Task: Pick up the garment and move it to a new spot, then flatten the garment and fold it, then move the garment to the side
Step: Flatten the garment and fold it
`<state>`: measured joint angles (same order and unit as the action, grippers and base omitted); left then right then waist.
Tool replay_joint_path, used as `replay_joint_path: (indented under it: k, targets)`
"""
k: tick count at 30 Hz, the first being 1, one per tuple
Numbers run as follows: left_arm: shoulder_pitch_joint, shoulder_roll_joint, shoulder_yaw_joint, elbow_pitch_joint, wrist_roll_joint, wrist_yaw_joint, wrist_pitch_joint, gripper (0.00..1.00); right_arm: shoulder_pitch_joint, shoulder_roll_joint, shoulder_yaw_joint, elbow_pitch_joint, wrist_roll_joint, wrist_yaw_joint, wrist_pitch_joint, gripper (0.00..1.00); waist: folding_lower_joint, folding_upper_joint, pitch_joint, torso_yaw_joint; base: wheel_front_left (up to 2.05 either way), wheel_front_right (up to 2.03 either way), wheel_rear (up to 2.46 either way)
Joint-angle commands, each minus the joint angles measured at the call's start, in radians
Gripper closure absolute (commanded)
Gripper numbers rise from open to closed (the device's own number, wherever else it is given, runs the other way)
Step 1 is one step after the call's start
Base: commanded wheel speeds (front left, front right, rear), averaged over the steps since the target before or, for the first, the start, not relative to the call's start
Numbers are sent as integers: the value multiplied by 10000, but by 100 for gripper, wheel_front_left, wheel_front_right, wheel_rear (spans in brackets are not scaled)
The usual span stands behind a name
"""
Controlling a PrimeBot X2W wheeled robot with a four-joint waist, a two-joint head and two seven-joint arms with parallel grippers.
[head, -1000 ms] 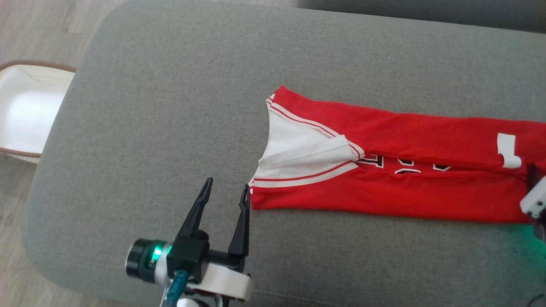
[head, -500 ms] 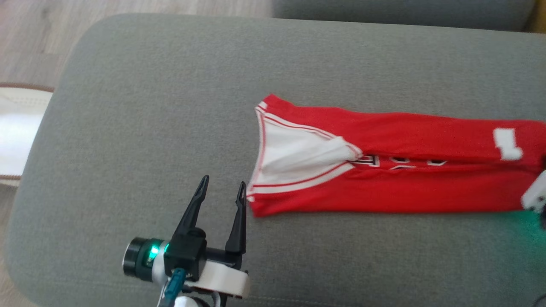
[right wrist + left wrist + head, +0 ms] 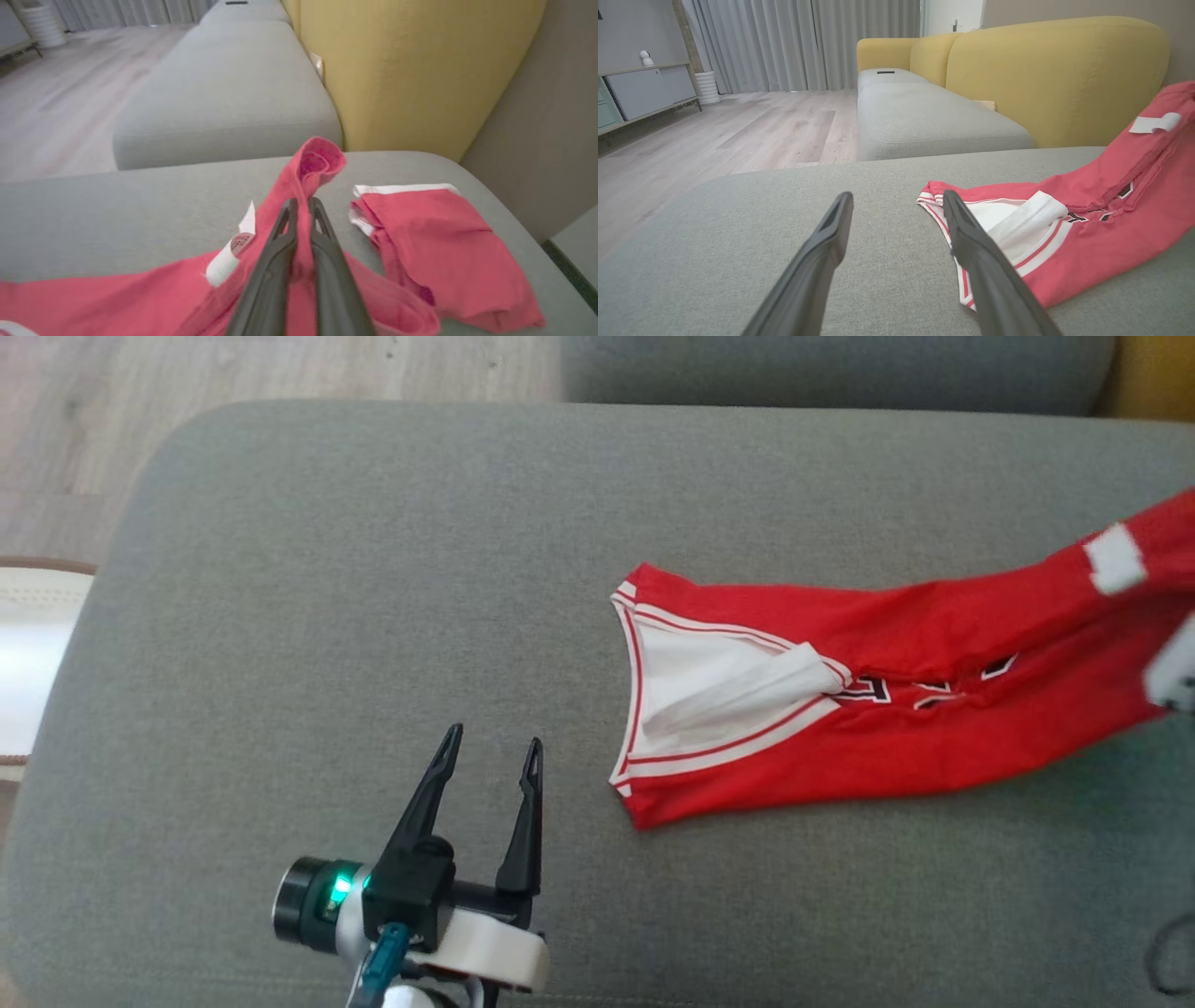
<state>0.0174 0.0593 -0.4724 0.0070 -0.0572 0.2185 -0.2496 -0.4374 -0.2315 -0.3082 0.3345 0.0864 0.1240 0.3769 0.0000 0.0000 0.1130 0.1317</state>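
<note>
Garment (image 3: 887, 709): red jersey, lies long across the grey sofa seat (image 3: 373, 569), with the white-trimmed collar (image 3: 691, 691) end flat and pointing to the robot's left. The other end rises off the seat at the head view's right edge.

Right end effector (image 3: 302, 201): clenched on a bunched ridge of red cloth, which pokes up past the fingertips. A white tag (image 3: 229, 261) hangs just beside it. More red cloth lies flat to the right in the right wrist view; probably the same jersey, cannot tell.

Left end effector (image 3: 495, 735): released, jaws wide, well above bare seat near the collar, apart from the cloth.

Step, my guess: fold stage. The long sides look already turned in, and the held end is being raised for the cross fold.

Next: carry the held end over toward the collar and lay it down square. The collar end may drag, so the left could pin it.
</note>
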Motion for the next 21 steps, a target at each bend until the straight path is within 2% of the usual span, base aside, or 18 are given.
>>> replay_joint_path:
  k: [1,5,9,13,21]
  targets:
    - [-234,-84,307,-268,-51,-39,-122,0,-117,163,316,-747,-81,67,115,100,0,0,-111,135,0,0,0]
    - [-185,-86,338,-237,-22,-93,-122,0,227,1153,765,-1920,-146,67,405,100,0,0,-247,420,0,0,0]
    - [-147,-87,292,-169,4,-203,-122,0,620,1665,1445,-2513,-31,67,508,100,0,0,-393,788,0,0,0]
    - [-109,-88,257,-104,27,-286,-122,0,930,1798,2251,-2478,285,67,448,100,0,0,-511,1194,0,0,0]
    - [-98,-89,123,46,11,-429,-122,0,946,1810,3552,-1496,1334,67,50,100,0,0,-618,1997,0,0,0]
